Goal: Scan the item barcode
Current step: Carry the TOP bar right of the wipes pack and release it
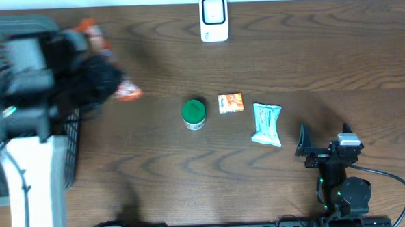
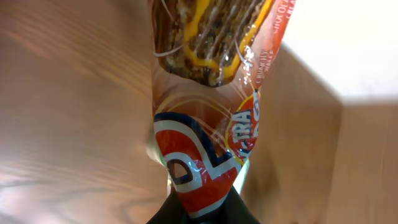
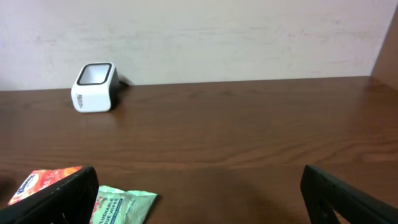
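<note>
My left gripper (image 2: 202, 216) is shut on the lower end of an orange, red and white snack packet (image 2: 205, 124), which fills the left wrist view above the wooden table. From overhead, that packet (image 1: 128, 91) shows blurred at the far left beside the arm. The white barcode scanner (image 1: 213, 18) stands at the table's back middle, and the right wrist view shows the scanner (image 3: 95, 86) at upper left. My right gripper (image 1: 323, 138) rests open at the front right with nothing between its fingers (image 3: 348, 199).
A green-lidded tub (image 1: 193, 114), a small orange packet (image 1: 231, 103) and a pale wipes packet (image 1: 267, 124) lie in a row mid-table. The wipes packet (image 3: 121, 205) lies by my right gripper's left finger. A dark mesh basket (image 1: 70, 150) sits at the left edge.
</note>
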